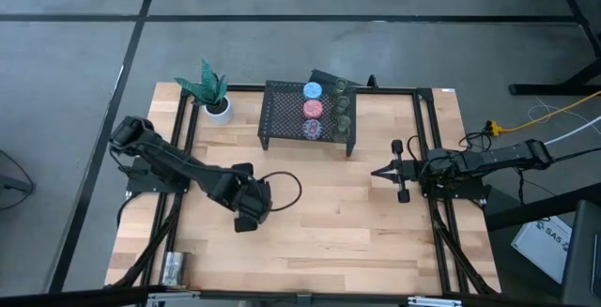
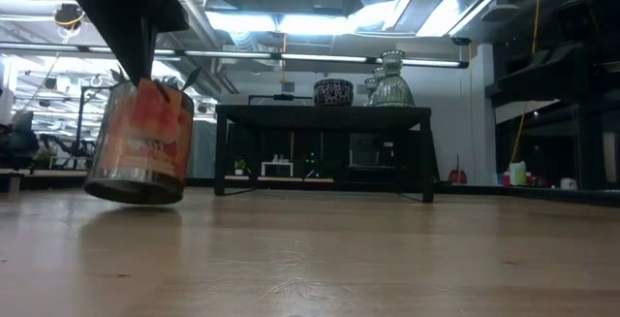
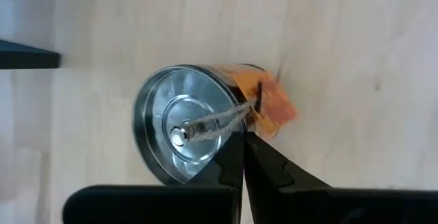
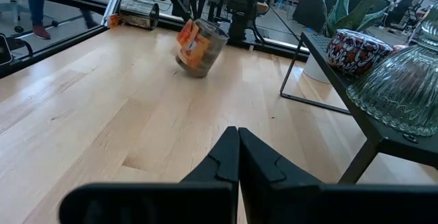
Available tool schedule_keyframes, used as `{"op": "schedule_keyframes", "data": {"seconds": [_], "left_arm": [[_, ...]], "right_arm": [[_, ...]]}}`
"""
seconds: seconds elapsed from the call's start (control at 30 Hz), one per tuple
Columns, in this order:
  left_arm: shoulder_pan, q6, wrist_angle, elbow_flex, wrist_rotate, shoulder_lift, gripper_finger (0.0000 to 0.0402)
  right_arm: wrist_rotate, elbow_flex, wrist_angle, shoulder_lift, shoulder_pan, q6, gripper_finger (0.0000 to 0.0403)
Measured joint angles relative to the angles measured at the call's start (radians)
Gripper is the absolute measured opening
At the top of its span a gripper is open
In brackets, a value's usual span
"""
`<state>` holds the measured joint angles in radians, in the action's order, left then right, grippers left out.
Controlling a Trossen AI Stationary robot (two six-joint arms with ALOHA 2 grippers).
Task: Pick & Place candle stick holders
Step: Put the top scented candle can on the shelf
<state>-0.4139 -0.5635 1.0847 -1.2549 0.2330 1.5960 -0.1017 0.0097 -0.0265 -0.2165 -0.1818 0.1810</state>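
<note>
Jaws of left gripper [image 3: 243, 131] pinch the tilted silvery holder's [image 3: 185, 125] rim.

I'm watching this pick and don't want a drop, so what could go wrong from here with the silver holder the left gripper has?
1. The left gripper pinches only the rim of the silver holder, which hangs tilted with one edge near the table; it could slip out or swing.
2. The rack already carries several holders, so setting this one down may knock a neighbour.
3. Another silver holder lies on its side at the table's corner and might roll off.
</note>
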Motion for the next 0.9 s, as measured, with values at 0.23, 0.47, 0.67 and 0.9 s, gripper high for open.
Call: {"op": "schedule_keyframes", "data": {"seconds": [0.23, 0.47, 0.67, 0.9], "left_arm": [[0.023, 0.02, -0.007, -0.002, -0.04, -0.001, 0.0001], [0.007, 0.012, -0.073, 0.02, -0.057, 0.055, 0.0001], [-0.005, 0.008, -0.081, 0.019, -0.032, 0.071, 0.0004], [-0.005, -0.018, -0.085, 0.021, -0.02, 0.077, 0.0054]], "right_arm": [[0.0, 0.0, 0.0, 0.0, 0.0, 0.0, 0.0003], [0.0, 0.0, 0.0, 0.0, 0.0, 0.0, 0.0003], [0.0, 0.0, 0.0, 0.0, 0.0, 0.0, 0.0003], [0.0, 0.0, 0.0, 0.0, 0.0, 0.0, 0.0003]]}}
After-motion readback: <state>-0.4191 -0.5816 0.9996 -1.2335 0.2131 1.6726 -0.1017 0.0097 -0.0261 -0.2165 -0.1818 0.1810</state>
